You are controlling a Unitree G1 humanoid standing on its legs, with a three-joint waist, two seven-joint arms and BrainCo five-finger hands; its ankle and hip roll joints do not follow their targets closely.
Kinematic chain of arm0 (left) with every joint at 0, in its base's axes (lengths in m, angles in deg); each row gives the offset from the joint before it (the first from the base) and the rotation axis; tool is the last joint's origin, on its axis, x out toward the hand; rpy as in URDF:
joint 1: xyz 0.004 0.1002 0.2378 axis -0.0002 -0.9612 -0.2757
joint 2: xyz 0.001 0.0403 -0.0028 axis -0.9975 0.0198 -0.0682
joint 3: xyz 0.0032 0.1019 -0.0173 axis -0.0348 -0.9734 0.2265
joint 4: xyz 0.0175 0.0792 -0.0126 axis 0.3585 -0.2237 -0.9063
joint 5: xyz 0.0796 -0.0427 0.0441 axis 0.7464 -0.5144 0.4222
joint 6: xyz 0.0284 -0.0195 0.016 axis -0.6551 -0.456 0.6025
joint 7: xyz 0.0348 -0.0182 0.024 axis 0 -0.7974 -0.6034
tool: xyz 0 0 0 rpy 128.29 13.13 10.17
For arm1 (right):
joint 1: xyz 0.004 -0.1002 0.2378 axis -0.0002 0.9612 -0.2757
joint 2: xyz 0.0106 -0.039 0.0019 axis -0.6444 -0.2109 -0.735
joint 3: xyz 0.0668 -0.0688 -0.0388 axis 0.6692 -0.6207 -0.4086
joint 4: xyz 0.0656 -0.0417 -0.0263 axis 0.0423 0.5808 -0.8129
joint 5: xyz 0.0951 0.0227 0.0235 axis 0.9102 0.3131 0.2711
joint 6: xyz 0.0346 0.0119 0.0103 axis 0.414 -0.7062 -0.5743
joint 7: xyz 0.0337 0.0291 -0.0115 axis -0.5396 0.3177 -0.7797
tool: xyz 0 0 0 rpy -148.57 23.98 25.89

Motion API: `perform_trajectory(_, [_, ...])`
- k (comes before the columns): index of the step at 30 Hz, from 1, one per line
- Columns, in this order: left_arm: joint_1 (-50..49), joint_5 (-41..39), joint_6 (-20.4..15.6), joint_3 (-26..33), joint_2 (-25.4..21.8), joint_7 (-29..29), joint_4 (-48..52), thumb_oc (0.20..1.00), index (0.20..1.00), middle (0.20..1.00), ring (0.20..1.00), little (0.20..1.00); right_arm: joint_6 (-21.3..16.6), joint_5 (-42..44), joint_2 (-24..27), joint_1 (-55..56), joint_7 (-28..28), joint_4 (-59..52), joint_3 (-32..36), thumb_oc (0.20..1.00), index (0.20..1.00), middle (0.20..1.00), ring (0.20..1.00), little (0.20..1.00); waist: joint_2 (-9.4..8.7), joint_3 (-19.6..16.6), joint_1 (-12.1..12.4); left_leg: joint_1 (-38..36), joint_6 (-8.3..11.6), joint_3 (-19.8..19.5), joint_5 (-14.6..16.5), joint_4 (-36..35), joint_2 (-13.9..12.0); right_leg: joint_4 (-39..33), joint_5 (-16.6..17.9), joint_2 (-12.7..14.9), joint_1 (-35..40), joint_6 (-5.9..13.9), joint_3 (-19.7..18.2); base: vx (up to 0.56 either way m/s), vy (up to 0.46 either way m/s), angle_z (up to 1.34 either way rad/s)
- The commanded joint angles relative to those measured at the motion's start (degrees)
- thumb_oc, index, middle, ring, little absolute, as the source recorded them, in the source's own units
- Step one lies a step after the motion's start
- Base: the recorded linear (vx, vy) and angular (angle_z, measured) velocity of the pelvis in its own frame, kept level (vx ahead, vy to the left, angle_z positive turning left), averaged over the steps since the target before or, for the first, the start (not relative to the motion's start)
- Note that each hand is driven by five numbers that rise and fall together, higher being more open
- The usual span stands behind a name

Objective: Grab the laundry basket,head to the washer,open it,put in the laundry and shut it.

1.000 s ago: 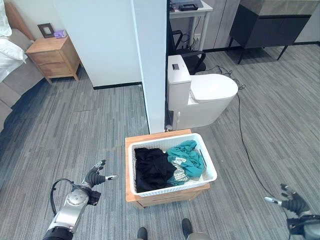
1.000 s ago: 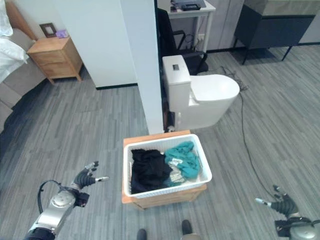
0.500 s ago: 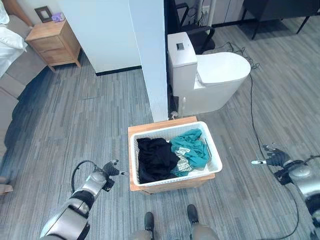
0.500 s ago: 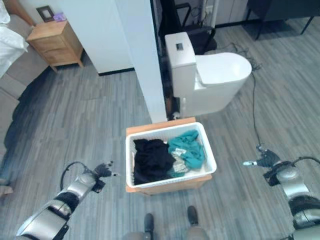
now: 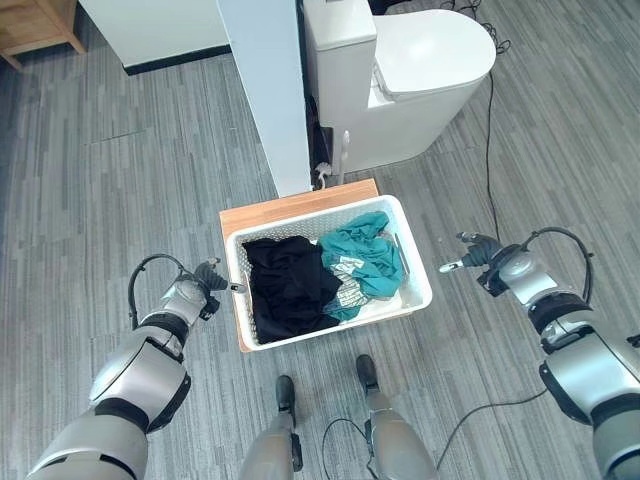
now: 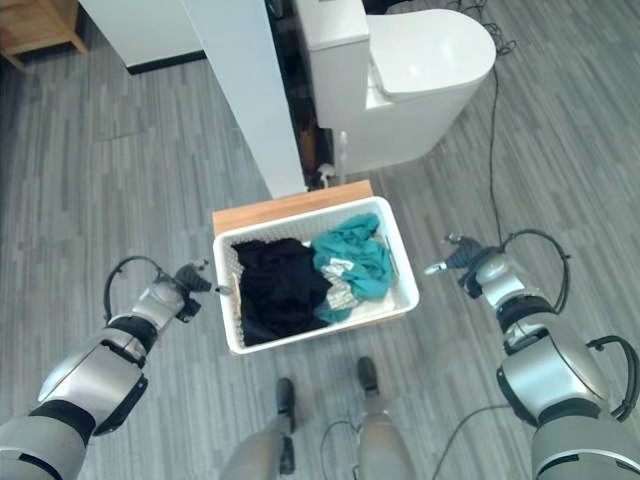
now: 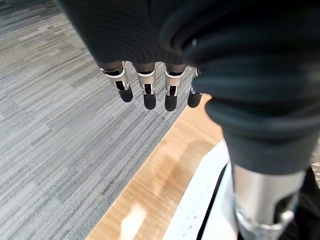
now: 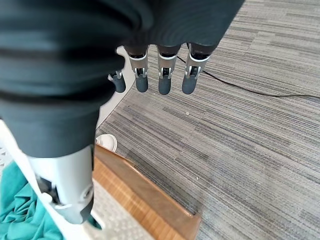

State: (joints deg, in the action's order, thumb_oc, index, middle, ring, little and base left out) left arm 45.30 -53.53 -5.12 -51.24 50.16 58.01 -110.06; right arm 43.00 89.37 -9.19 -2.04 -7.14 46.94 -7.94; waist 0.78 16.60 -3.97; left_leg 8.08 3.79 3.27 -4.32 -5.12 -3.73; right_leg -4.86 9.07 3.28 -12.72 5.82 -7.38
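Hands flank the white laundry basket [image 5: 415, 268]: left hand [image 5: 205, 276] just beside its side, right hand [image 5: 472, 252] near, both open-fingered. Grabbing step; next, close on both rims.

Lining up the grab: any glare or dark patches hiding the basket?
Left wrist view: a bright reflection on the wooden board, white basket rim beside it plain. Left eye view: basket rim and teal clothes evenly lit; black clothes one dark mass, folds hard to tell.
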Motion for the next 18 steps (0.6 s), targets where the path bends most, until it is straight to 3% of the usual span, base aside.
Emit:
perform_trajectory(1, [3.0, -0.7, -1.0, -0.3, -1.9, 2.0, -4.8, 1.000, 1.000, 1.000, 1.000, 1.000, -0.7, 0.6, -0.4, -2.7, -1.6, 4.0, -2.8, 1.000, 1.000, 1.000, 1.000, 1.000, -0.76, -2.5, 1.4, 2.0, 0.30, -2.8, -1.2, 0.1, -0.8, -0.1, -1.8, 2.5, 0.9, 5.14, 1.0, 0.00, 0.000, 0.00])
perform_trajectory(18, [6.7, -4.8, -0.7, -0.9, 1.7, 3.8, -6.8, 1.000, 1.000, 1.000, 1.000, 1.000, -0.7, 5.6, -9.8, -6.6, -6.6, 11.8, -1.4, 1.000, 1.000, 1.000, 1.000, 1.000, -0.95, -1.3, 1.9, 4.6, 0.10, -4.5, -1.9, 0.1, -0.2, -0.1, -1.5, 2.9, -0.8, 4.70, 2.7, 0.00, 0.000, 0.01])
